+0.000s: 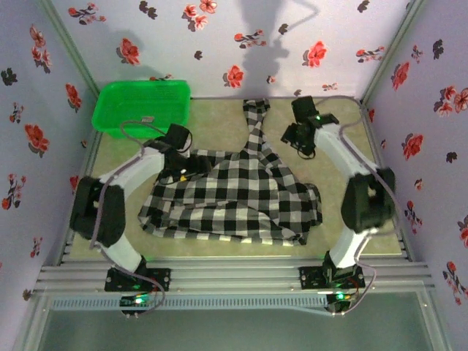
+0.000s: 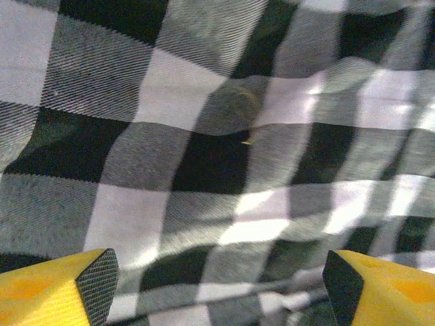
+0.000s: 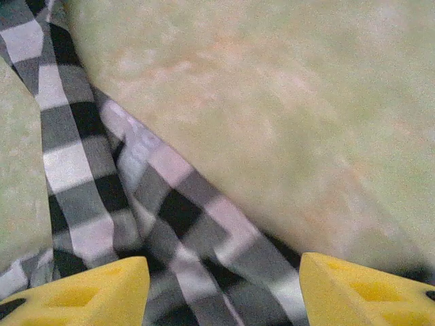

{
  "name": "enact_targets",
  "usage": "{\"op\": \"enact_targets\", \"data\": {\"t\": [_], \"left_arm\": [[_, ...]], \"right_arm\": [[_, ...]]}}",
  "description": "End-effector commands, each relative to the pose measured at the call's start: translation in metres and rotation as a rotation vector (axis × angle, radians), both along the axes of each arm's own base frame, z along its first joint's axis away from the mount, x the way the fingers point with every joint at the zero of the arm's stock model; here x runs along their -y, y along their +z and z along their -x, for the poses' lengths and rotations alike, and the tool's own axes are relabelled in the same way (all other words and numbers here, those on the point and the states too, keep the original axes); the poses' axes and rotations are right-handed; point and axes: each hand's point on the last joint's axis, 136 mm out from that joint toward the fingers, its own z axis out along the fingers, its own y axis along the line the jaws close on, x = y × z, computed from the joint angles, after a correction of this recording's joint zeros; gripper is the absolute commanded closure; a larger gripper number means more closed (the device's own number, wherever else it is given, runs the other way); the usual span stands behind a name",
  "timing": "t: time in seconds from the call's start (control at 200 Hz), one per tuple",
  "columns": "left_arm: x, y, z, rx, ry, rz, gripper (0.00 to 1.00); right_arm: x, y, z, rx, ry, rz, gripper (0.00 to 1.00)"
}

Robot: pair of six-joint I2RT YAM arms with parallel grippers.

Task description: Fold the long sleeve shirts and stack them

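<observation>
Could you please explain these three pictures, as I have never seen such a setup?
These are two robot arms bolted at a table's near edge. The overhead picture looks down on both: the left arm and right arm. The other two pictures come from cameras on the wrists, so the yellow fingers are each gripper's own. A black-and-white checked shirt lies crumpled on the table, a green basket in the far left corner. The left gripper is open above the shirt's body, the right gripper open above a sleeve. Nothing is held.
</observation>
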Motion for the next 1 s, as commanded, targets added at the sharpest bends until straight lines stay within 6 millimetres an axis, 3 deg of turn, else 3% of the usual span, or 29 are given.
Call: {"op": "enact_targets", "data": {"t": [0.0,0.2,0.335,0.63,0.995], "left_arm": [[-0.007,-0.01,-0.011,-0.004,-0.017,-0.014,0.19],[-0.026,-0.041,0.01,-0.091,0.016,-0.063,0.19],[-0.031,-0.054,0.023,-0.129,0.04,-0.068,0.19],[-0.035,-0.058,0.03,-0.133,0.054,-0.071,0.2],[-0.04,-0.063,0.038,-0.143,0.05,-0.077,0.2]], "right_arm": [[-0.019,-0.025,-0.032,-0.022,0.218,0.039,0.39],[-0.042,-0.066,-0.078,-0.023,0.302,0.0,0.42],[-0.055,-0.093,-0.089,-0.062,0.31,-0.034,0.46],[-0.055,-0.137,-0.076,-0.156,0.275,-0.001,0.57],[-0.086,-0.132,-0.068,-0.147,0.312,-0.034,0.6]]}}
